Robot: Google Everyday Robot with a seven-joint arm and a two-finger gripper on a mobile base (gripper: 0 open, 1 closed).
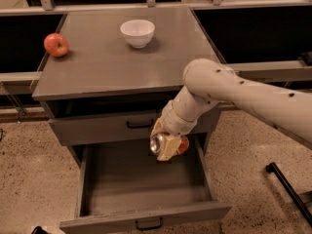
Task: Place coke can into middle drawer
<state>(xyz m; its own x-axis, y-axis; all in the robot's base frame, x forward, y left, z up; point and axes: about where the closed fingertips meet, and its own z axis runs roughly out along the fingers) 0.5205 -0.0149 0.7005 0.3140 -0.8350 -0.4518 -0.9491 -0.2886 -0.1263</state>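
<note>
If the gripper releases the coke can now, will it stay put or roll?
Probably rolls: the coke can lies sideways in the gripper, over the flat floor of the middle drawer. The drawer's walls should likely stop it. Smooth round metal, so it may slip.

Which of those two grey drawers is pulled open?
The lower grey drawer, its flat floor showing, beneath the gripper holding the red coke can. The upper grey drawer shows only its closed front panel.
</note>
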